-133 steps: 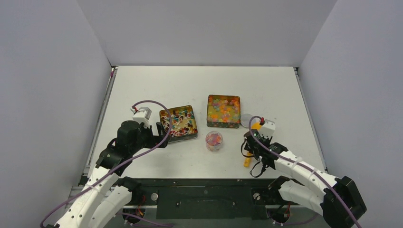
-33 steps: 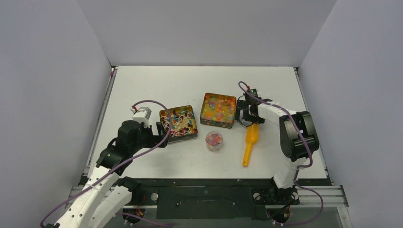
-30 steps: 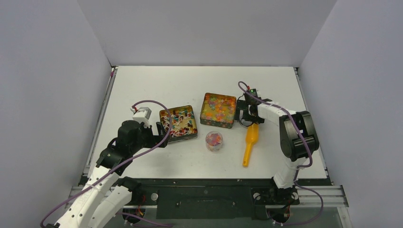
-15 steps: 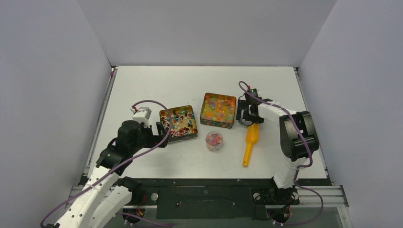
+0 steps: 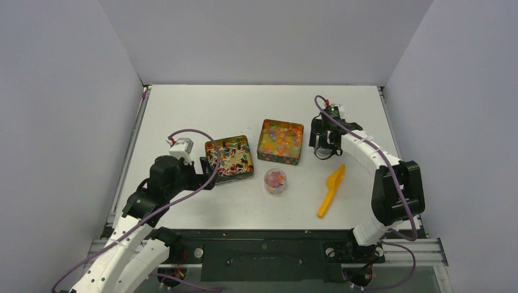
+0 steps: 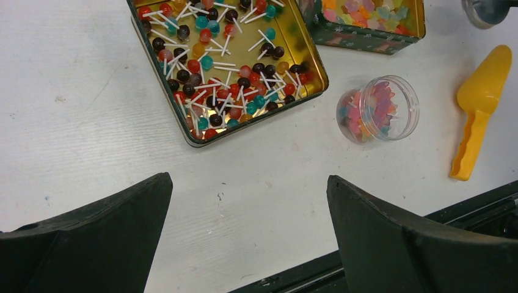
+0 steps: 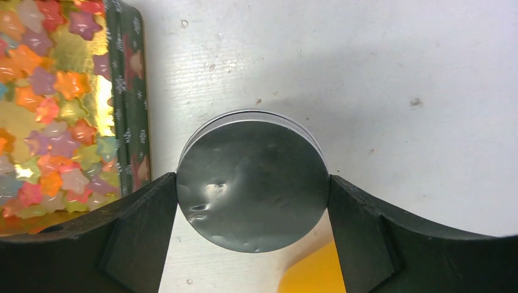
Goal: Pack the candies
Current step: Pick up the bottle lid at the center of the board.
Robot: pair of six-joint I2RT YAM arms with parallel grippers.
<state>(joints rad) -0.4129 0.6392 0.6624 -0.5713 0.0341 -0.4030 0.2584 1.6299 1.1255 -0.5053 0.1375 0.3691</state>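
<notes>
The candies sit in two open tins: round ball candies on white sticks (image 5: 229,157) in the left one and star-shaped pastel candies (image 5: 281,139) in the right one. A small clear jar (image 5: 275,180) in front of them holds some star candies. My right gripper (image 5: 322,144) is just right of the star tin, shut on a round grey metal lid (image 7: 253,183) gripped by its rim. My left gripper (image 5: 204,170) is open and empty, just left of the stick-candy tin (image 6: 226,61). The jar (image 6: 379,108) also shows in the left wrist view.
A yellow scoop (image 5: 330,190) lies on the white table right of the jar, handle toward the near edge; it also shows in the left wrist view (image 6: 479,110). The star tin's green wall (image 7: 129,91) is close to my right gripper's left finger.
My right arm has swung outward and its gripper has shifted slightly back and right with the lid. The scoop has slid right and turned. The left arm has not moved.
</notes>
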